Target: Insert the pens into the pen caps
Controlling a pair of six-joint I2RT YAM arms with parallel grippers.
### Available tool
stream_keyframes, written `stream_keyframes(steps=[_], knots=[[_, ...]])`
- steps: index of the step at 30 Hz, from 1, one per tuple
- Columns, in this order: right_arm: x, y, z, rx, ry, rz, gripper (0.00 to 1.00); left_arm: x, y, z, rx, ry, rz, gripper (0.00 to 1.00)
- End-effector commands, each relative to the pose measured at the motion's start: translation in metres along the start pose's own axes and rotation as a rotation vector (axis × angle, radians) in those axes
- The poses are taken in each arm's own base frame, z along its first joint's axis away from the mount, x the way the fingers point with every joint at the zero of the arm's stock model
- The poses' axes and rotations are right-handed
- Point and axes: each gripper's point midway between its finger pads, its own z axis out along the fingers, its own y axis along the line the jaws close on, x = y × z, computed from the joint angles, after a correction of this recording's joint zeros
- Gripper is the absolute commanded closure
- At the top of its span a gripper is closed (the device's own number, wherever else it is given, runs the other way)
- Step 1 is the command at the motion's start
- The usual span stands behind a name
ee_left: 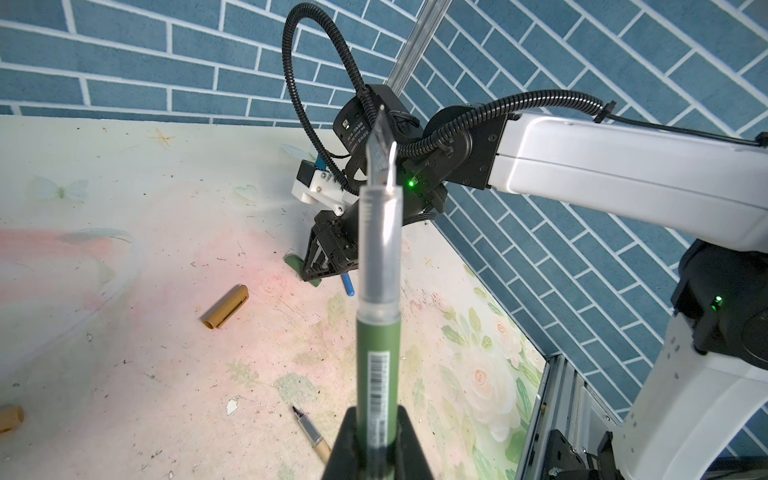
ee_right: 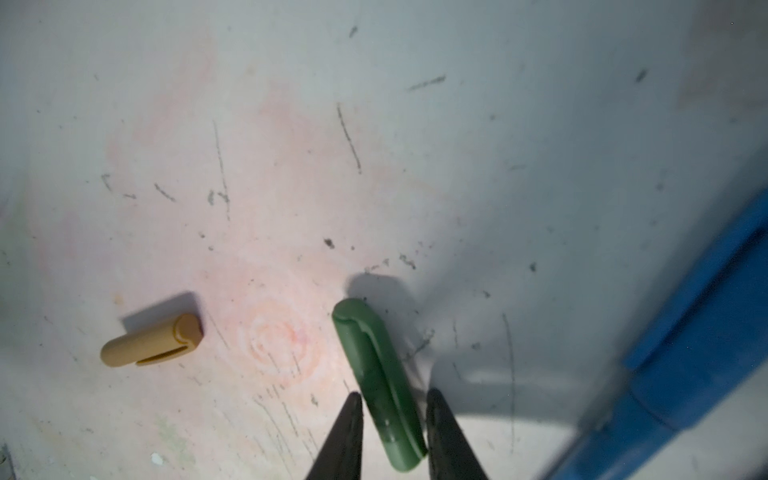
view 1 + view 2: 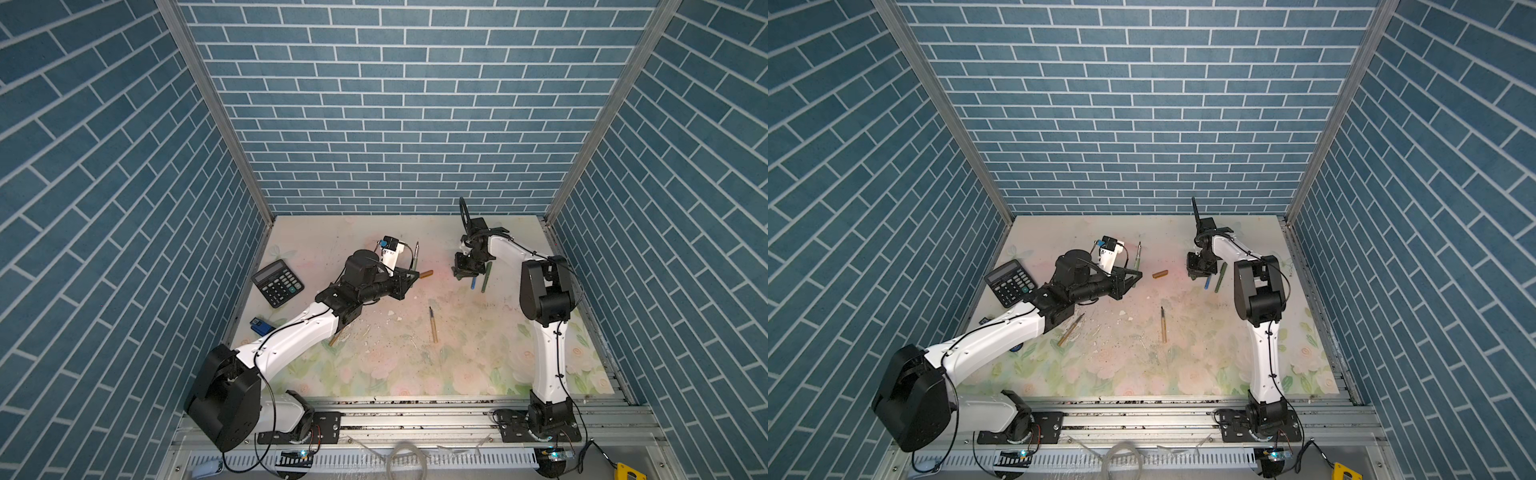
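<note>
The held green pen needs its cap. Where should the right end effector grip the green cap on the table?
Take the green cap across its width near mid-length, coming straight down from above: it lies flat with parallel long sides, and this leaves both ends free. The right end effector stands astride it, fingers open.

- Five pens are showing: a green pen (image 1: 376, 353), a middle tan pen (image 3: 433, 328), a second tan pen (image 3: 1070, 330) that is lying half hidden, a blue pen (image 3: 473, 283) that is also partly hidden, and a dark green pen (image 3: 486, 276).
- Two loose caps are lying in plain sight: a tan cap (image 3: 427, 274) and a green cap (image 2: 374, 365).
- One tan stub (image 1: 10, 417) is peeking in at the edge of the left wrist view, possibly making a third cap.
- One calculator (image 3: 277, 282) is sitting out.
- One small blue gadget (image 3: 259, 326) is lying out.
- Two robot arms are standing in view: a left arm (image 3: 291, 334) and a right arm (image 3: 548, 353).
</note>
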Motion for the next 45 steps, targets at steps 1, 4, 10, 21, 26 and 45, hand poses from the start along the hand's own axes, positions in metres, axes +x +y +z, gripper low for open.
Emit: stream_keyframes(steps=[1, 4, 10, 21, 26, 45], knots=[[0.009, -0.014, 0.018, 0.061, 0.049, -0.037, 0.72, -0.01, -0.01, 0.003, 0.031, -0.017, 0.022, 1.0], [0.012, -0.013, 0.021, 0.062, 0.062, -0.051, 0.72, -0.009, -0.01, 0.003, 0.033, -0.015, 0.023, 1.0], [0.003, 0.001, 0.004, 0.027, -0.001, -0.073, 0.73, -0.008, -0.01, 0.004, 0.033, -0.01, 0.02, 1.0], [-0.007, 0.006, -0.023, 0.019, -0.054, -0.09, 0.67, -0.006, -0.012, 0.006, 0.04, -0.001, 0.026, 1.0], [-0.015, 0.003, -0.03, 0.023, -0.074, -0.081, 0.69, -0.006, -0.014, 0.006, 0.044, 0.003, 0.026, 1.0], [-0.015, -0.001, -0.017, -0.01, -0.039, -0.063, 0.74, 0.0, -0.017, 0.01, 0.056, 0.025, 0.034, 1.0]])
